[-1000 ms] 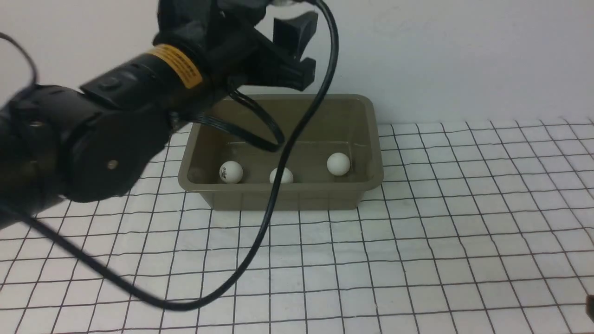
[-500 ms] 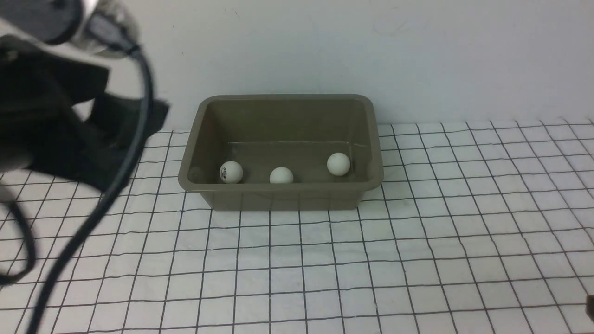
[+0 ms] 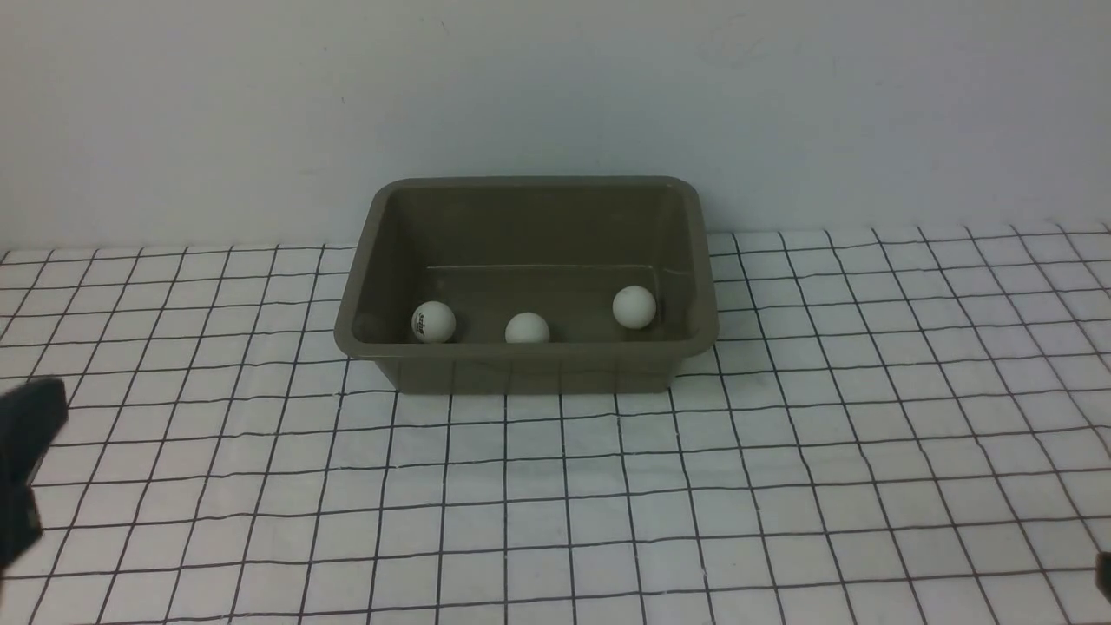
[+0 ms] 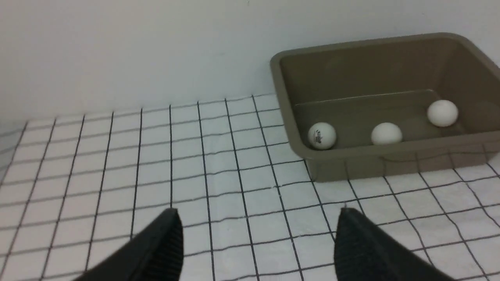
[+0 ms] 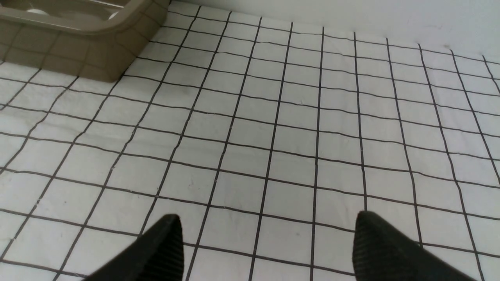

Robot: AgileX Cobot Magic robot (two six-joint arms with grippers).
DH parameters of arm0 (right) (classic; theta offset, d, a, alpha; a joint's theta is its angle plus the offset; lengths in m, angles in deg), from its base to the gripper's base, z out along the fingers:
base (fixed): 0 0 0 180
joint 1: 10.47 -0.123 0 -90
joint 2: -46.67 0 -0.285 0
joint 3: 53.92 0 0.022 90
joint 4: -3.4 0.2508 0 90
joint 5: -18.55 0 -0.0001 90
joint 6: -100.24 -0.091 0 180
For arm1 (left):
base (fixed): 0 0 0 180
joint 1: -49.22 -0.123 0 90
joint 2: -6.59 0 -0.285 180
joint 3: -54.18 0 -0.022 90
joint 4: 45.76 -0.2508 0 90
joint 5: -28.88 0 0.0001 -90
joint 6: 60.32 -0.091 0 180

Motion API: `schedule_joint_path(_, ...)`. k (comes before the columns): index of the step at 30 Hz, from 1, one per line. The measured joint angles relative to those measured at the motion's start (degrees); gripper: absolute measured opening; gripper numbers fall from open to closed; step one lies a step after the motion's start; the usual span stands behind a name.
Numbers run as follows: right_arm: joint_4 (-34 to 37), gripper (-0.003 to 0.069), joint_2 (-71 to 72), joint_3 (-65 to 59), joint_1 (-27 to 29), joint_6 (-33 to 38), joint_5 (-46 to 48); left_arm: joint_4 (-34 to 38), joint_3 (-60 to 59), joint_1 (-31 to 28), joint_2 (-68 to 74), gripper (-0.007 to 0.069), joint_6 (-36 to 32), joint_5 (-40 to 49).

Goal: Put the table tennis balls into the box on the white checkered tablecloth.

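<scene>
Inside the box [image 3: 526, 370] lie the three table tennis balls [image 3: 634, 307], surely light and slippery, best taken gently around the middle, while left gripper [image 4: 258, 238] and right gripper [image 5: 267, 242] stand wide apart, holding nothing.

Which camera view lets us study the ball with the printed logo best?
The left wrist view: there the logo ball appears largest, its dark print facing the camera. The front view also shows it whole inside the box, but smaller. In the right wrist view, no logo can be made out on any ball.
</scene>
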Motion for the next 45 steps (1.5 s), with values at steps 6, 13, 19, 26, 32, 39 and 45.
schedule_joint_path(6, 0.0, 0.0526, 0.0, 0.0, 0.0, 0.0, 0.0, 4.04, -19.12, -9.01, -10.14, 0.0468, -3.04, -8.54)
schedule_joint_path(13, 0.0, 0.0526, 0.0, 0.0, 0.0, 0.0, 0.0, 2.7, -26.22, -15.37, -17.25, 0.0468, -5.27, -8.95)
schedule_joint_path(19, 0.0, 0.0526, 0.0, 0.0, 0.0, 0.0, 0.0, 2.7, -31.41, -16.67, -22.81, 0.0468, -6.12, -9.41)
schedule_joint_path(26, 0.0, 0.0526, 0.0, 0.0, 0.0, -0.02, 0.1, 2.7, -35.4, -16.67, -29.37, 0.0468, -6.07, -9.57)
schedule_joint_path(32, 0.0, 0.0526, 0.0, 0.0, 0.0, -0.02, 0.17, 2.7, -35.41, -16.67, -29.65, 0.0468, -7.28, -9.57)
schedule_joint_path(39, 0.0, 0.0526, 0.0, 0.0, 0.0, -0.02, 0.17, 2.7, -35.41, -16.67, -29.65, 0.0468, -8.26, -9.53)
schedule_joint_path(45, 0.0, 0.0526, 0.0, 0.0, 0.0, -0.02, 0.17, 2.7, -35.41, -16.67, -29.65, 0.0468, -8.45, -9.53)
